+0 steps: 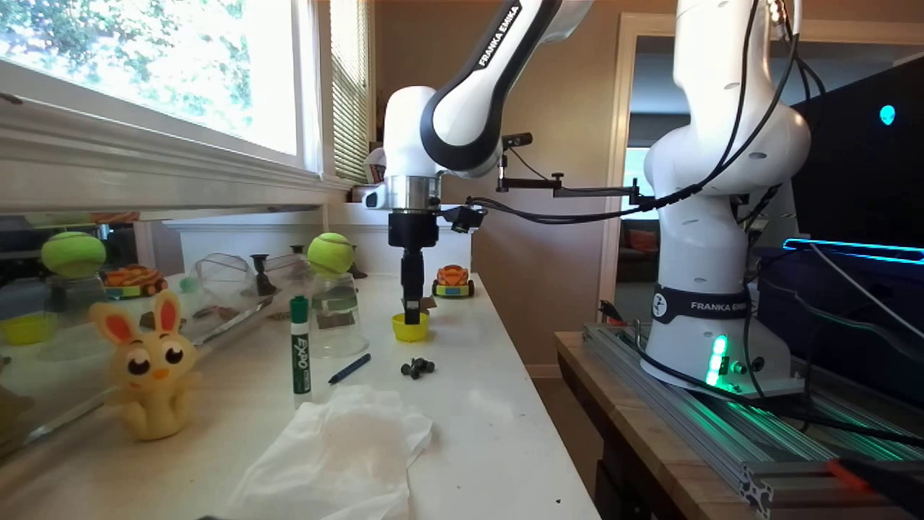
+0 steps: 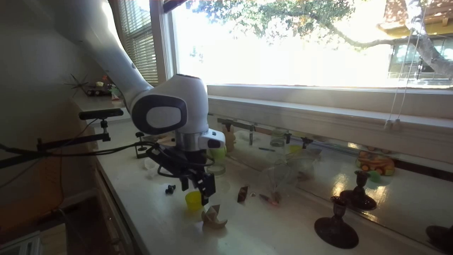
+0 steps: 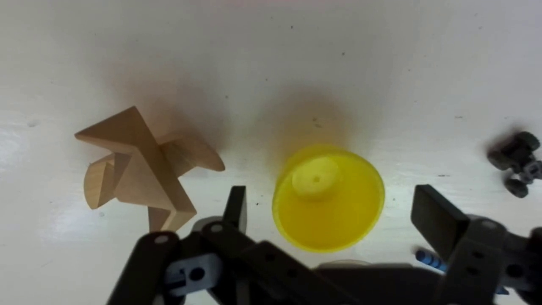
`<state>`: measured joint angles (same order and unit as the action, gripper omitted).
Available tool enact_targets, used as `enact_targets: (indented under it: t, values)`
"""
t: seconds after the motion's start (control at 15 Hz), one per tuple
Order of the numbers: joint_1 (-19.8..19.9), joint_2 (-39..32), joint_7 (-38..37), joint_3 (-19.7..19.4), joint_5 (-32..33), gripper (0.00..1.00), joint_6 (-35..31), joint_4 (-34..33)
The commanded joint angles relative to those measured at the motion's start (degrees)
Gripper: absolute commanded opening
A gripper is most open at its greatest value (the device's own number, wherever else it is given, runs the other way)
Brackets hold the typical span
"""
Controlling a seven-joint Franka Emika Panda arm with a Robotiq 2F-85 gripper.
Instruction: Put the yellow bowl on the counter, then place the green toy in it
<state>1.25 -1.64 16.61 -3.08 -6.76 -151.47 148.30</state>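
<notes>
The yellow bowl (image 1: 410, 332) stands upright on the white counter (image 1: 491, 419); it also shows in an exterior view (image 2: 193, 202) and, with its inside facing up, in the wrist view (image 3: 338, 220). My gripper (image 3: 332, 209) points down and is open. Its fingertips lie on either side of the bowl, with a visible gap to the rim on both sides, and nothing is held. In an exterior view one fingertip hides part of the bowl. A small dark wheeled toy (image 3: 518, 163) lies near the bowl; I cannot tell if it is the green toy.
A wooden piece (image 3: 148, 169) lies close beside the bowl. A blue pen (image 1: 350, 368), an upright green marker (image 1: 300, 347), a glass (image 1: 336, 325) topped by a tennis ball (image 1: 330, 254), a rabbit figure (image 1: 155, 390), an orange car (image 1: 453, 280) and a candle holder (image 2: 336, 230) stand around.
</notes>
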Motion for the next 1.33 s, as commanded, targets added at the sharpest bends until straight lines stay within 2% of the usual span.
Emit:
enact_targets:
  t: [0.0,0.27,0.33,0.47,0.6,0.8,0.87,0.93,1.27]
  values:
    - [0.5,4.7,1.7,0.6,1.5,1.0,2.8,1.2]
    - [1.3,16.5,2.2,-0.6,8.0,1.0,6.8,4.5]
    - [2.5,19.2,-0.4,-1.2,11.0,1.0,7.5,4.9]
    - [5.8,23.6,-4.3,-3.3,12.3,1.0,9.4,5.3]
    - [8.6,24.0,-4.5,-6.4,11.3,1.0,11.1,3.7]
    - [12.8,19.8,-7.1,-9.6,10.9,1.0,9.5,0.7]
    - [13.0,19.0,-6.1,-10.4,10.6,1.0,8.7,0.2]
    - [11.9,21.7,-3.9,-10.3,10.2,1.0,9.8,2.1]
    - [12.6,19.5,-4.4,-11.0,10.2,1.0,9.3,0.9]
